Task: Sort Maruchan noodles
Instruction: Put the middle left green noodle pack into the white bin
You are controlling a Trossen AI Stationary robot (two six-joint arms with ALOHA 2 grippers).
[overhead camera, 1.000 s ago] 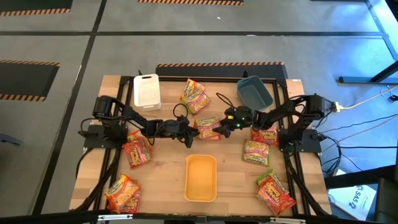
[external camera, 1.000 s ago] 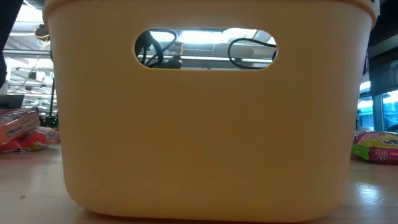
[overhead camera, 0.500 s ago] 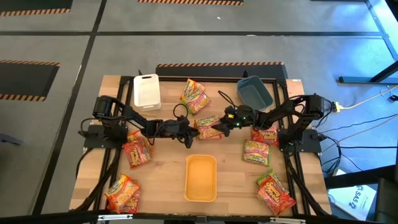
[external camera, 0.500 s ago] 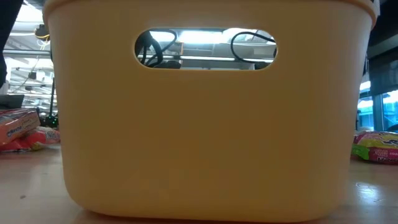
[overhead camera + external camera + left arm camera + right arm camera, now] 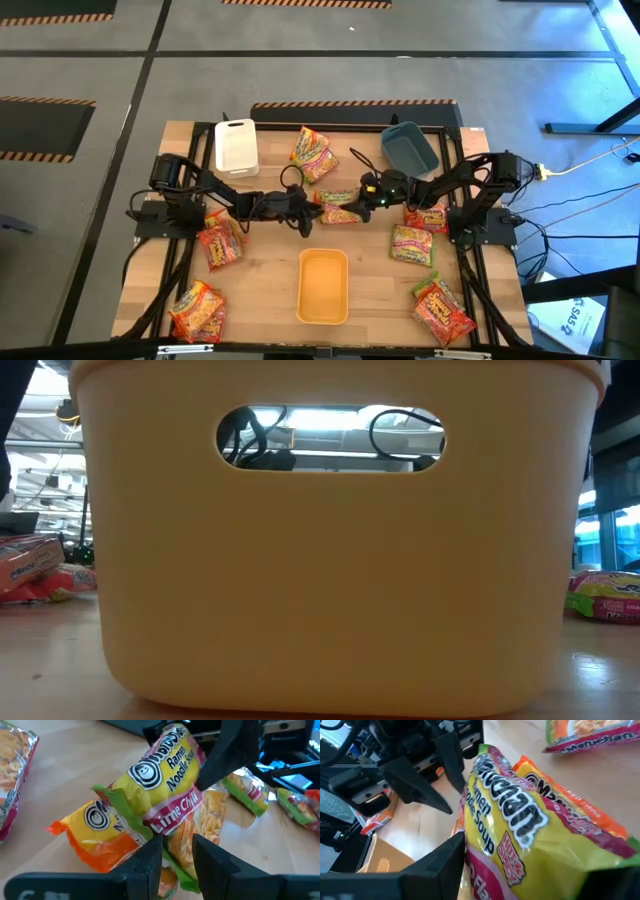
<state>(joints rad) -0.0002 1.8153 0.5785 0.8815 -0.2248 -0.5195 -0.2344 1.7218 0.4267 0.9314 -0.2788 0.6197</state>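
R claw (image 5: pixel 530 870) gripping green-pink packet (image 5: pixel 165 785), L claw part open beside it.

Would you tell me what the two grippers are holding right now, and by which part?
The right gripper grips the green-pink Lime Chili packet by one end; the left gripper is part open beside it, holding nothing.

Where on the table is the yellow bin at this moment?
In the high view the yellow bin stands at the table's near middle edge, just below the two end effectors meeting at the centre, with a green-pink noodle packet to its right.
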